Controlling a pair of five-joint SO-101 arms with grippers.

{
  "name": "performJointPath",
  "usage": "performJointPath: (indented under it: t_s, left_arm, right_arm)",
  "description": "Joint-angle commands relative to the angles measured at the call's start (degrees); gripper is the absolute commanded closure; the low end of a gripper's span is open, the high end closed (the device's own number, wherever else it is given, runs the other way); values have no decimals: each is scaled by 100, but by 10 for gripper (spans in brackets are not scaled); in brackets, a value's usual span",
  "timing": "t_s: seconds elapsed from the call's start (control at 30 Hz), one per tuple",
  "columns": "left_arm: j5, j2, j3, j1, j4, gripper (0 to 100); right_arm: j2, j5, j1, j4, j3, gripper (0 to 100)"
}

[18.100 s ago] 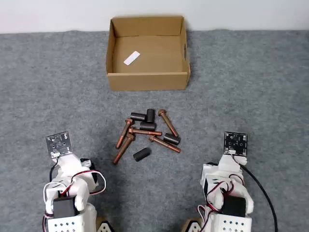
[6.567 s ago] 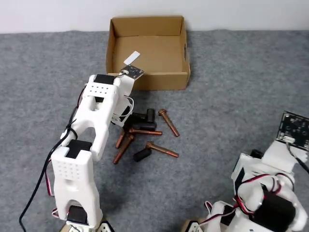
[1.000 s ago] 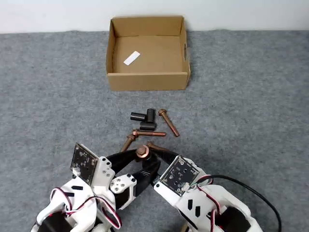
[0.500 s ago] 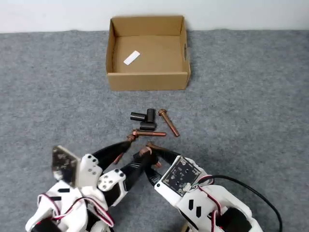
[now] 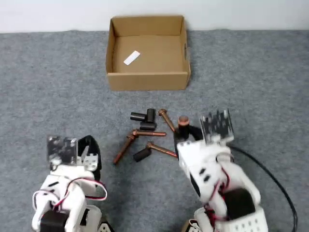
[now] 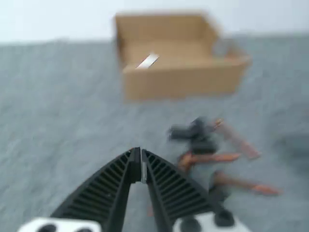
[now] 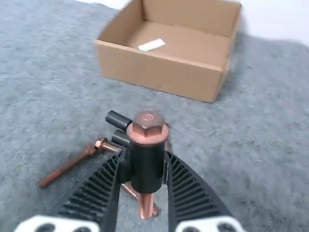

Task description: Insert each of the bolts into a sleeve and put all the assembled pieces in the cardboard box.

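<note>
Grey, felt-covered desk. An open cardboard box stands at its far side. Nearer, four copper bolts and four black sleeves lie in a loose cluster.

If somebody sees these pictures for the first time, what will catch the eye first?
The right gripper holds a bolt standing upright in a black sleeve. Beyond it the box is open on top, with loose bolts and sleeves before it.
</note>
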Motion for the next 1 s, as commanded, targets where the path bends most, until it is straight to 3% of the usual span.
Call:
performJointPath:
  t_s: [0.0,0.13,0.33,0.47,0.73,0.97]
  left_arm:
    - [-835,-35,822,-237,9,995]
    - [-1169,-44,1244,-281,-264,995]
    - [-422,-44,2264,-281,-721,995]
    - [-273,-35,2273,-281,-475,994]
    - [334,-9,2273,-290,-615,994]
    - [396,0,2273,-281,-686,994]
  right_arm:
    - [1191,-141,268,-690,-870,991]
    - [2431,-123,382,-1631,-1363,991]
    - [4426,-97,418,-2791,-2541,991]
    - [5745,158,444,-3275,-3596,991]
    - [8224,176,734,-3574,-5916,991]
    - [10193,176,884,-3521,-7622,991]
